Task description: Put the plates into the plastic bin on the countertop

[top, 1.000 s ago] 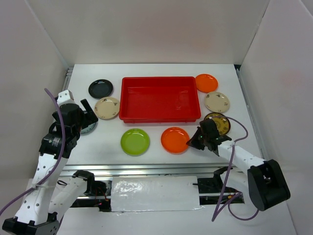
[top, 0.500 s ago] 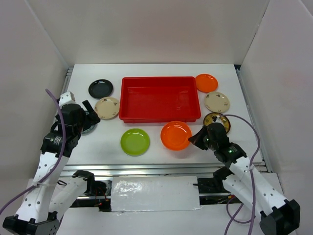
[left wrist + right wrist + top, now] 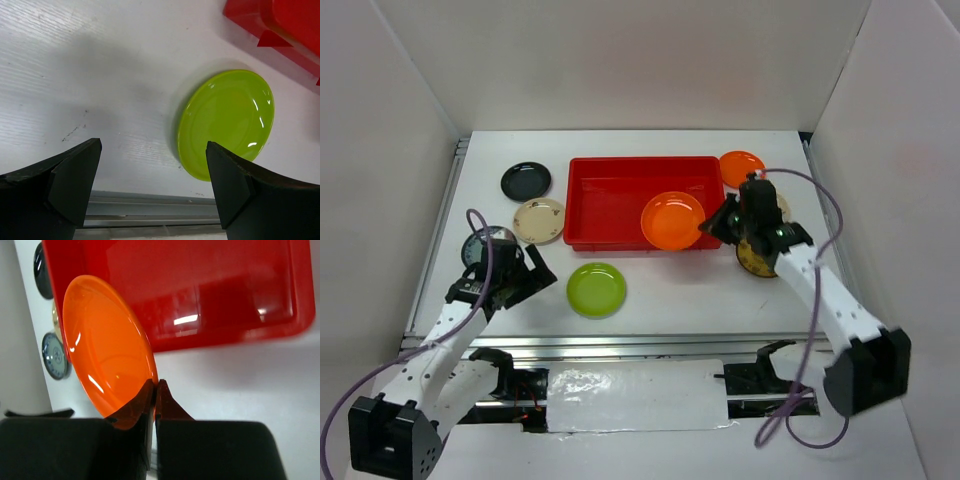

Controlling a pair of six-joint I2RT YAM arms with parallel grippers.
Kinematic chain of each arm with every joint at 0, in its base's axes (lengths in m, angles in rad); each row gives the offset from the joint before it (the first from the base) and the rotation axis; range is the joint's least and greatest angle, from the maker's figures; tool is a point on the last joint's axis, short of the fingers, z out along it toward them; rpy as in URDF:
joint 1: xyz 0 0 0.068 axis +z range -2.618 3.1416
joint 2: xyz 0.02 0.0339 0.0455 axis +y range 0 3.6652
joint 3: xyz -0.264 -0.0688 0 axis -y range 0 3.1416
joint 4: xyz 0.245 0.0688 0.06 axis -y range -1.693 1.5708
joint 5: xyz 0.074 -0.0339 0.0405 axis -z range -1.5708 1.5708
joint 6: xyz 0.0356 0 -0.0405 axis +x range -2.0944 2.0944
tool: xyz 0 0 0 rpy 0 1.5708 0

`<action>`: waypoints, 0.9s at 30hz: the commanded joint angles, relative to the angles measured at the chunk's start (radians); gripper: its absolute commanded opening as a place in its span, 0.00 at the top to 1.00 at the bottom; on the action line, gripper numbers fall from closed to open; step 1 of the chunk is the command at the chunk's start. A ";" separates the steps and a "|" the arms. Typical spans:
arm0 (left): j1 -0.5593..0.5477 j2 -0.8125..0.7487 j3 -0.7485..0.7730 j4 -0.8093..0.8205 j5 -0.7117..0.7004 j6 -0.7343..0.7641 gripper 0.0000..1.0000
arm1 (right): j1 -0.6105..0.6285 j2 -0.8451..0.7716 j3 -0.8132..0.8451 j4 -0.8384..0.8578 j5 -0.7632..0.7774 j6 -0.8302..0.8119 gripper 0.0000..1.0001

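Note:
My right gripper (image 3: 723,222) is shut on the rim of an orange plate (image 3: 672,220) and holds it tilted over the front right part of the red plastic bin (image 3: 610,175). In the right wrist view the plate (image 3: 105,345) is pinched between the fingertips of the gripper (image 3: 156,390), above the bin (image 3: 200,290). My left gripper (image 3: 540,276) is open and empty, just left of the lime green plate (image 3: 596,289). In the left wrist view that plate (image 3: 227,122) lies flat on the white countertop (image 3: 100,75), ahead of the open gripper (image 3: 152,185).
A black plate (image 3: 526,181), a cream floral plate (image 3: 539,220) and a blue-grey plate (image 3: 488,243) lie left of the bin. A second orange plate (image 3: 742,167) and a dark brown-yellow plate (image 3: 756,260) lie to its right, partly behind the right arm. A metal rail (image 3: 620,345) runs along the front edge.
My right gripper has lifted the orange plate from the countertop in front of the bin to over its front right part. My left gripper moved nearer and right, toward the green plate.

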State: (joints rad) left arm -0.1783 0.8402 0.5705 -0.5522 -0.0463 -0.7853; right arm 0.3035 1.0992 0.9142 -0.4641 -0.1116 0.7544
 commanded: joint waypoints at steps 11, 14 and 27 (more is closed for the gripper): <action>-0.012 0.106 -0.119 0.259 0.128 -0.008 0.01 | -0.077 0.807 0.647 0.096 -0.140 -0.092 1.00; -0.018 0.141 -0.123 0.288 0.126 -0.006 0.01 | -0.072 0.917 0.733 0.088 -0.134 -0.087 1.00; -0.065 0.286 -0.118 0.376 0.105 -0.018 0.05 | -0.024 1.055 0.762 0.114 -0.168 -0.075 0.61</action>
State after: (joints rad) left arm -0.2241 1.0981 0.4515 -0.2214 0.0601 -0.7914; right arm 0.2550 2.1616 1.6505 -0.4034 -0.2523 0.6880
